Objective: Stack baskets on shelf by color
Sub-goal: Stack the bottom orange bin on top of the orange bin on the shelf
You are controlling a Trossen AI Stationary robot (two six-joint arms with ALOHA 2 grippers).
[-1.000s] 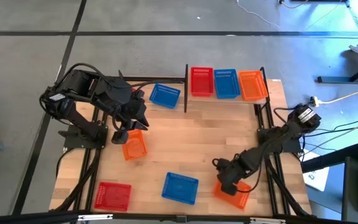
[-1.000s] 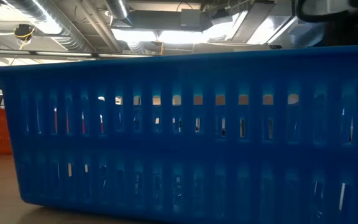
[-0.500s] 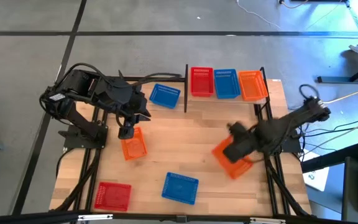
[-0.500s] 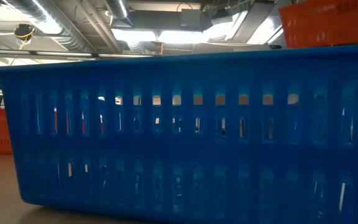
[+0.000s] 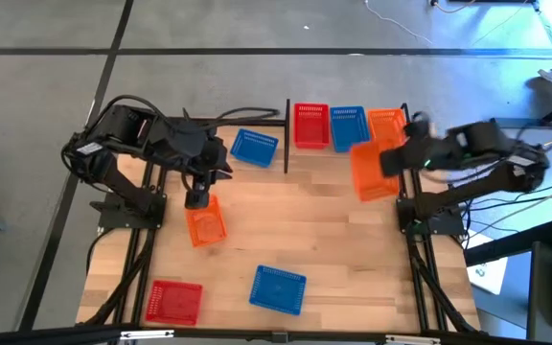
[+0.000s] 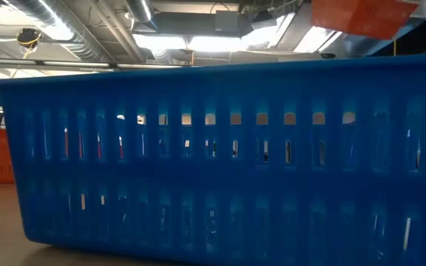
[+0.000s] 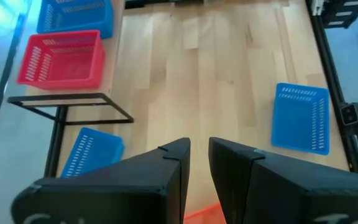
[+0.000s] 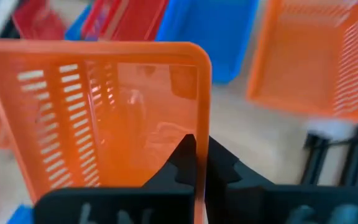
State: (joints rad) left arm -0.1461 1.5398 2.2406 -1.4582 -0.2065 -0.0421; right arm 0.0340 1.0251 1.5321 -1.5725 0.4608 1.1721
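Nearest the front table edge, a red basket (image 5: pixel 176 301) and a blue basket (image 5: pixel 278 288) are lying loose on the tabletop (image 5: pixel 295 220). Farther in, the left gripper (image 5: pixel 197 198) is hovering over a loose orange basket (image 5: pixel 205 221), fingers (image 7: pixel 173 168) narrowly parted and holding nothing. Beyond it, another blue basket (image 5: pixel 254 147) is lying just outside the shelf (image 5: pixel 300 151). The right gripper (image 5: pixel 391 161) is pinching one wall of a carried orange basket (image 5: pixel 373 171), tilted in the air just before the shelf's orange basket (image 5: pixel 389 123), which is sitting beside a blue (image 5: pixel 349 128) and a red one (image 5: pixel 311 125). Risk: held by one thin wall, the tilted basket may swing, catch a shelf post or the lower basket's rim, and fail to nest.
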